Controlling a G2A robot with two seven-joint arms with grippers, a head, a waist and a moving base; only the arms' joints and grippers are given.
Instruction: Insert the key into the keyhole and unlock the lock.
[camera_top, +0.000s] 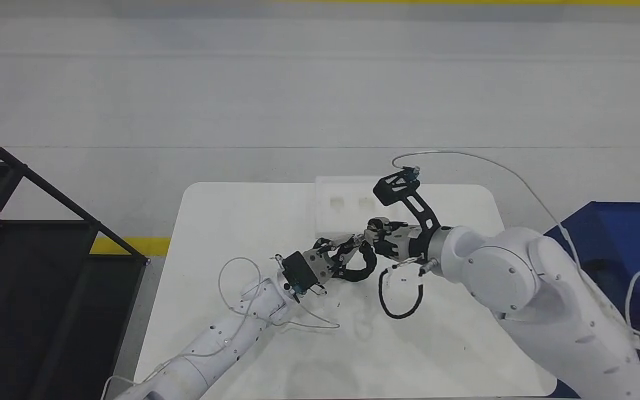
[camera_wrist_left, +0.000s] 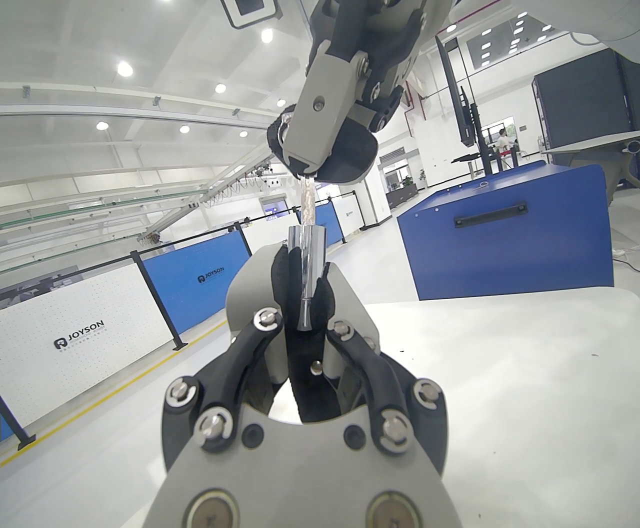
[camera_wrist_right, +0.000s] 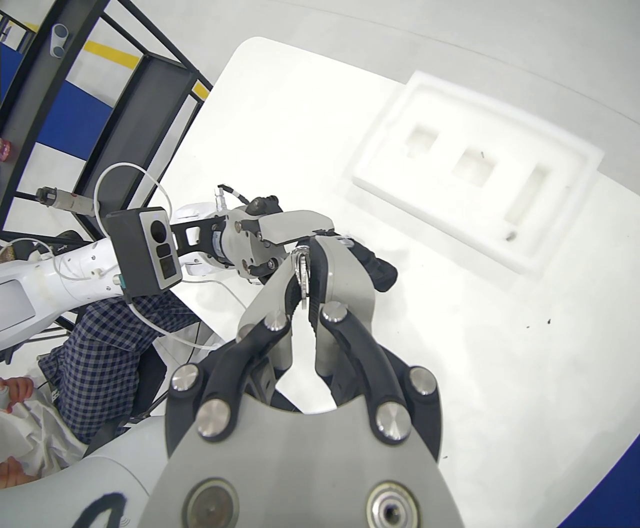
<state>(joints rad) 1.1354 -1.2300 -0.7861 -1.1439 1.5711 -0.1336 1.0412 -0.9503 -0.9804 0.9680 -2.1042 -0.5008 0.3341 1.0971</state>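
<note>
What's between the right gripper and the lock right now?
Only the key: in the left wrist view its blade runs from the right gripper to the top of the lock.

My left gripper (camera_wrist_left: 300, 295) clamps lock (camera_wrist_left: 309, 250) upright between pads; right gripper (camera_wrist_left: 306, 174) above pinches key (camera_wrist_left: 307, 202); blade tip meets lock's top.

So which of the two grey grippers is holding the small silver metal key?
The right gripper: it pinches the small silver metal key by its head. The left gripper instead clamps the shiny chrome lock.
</note>
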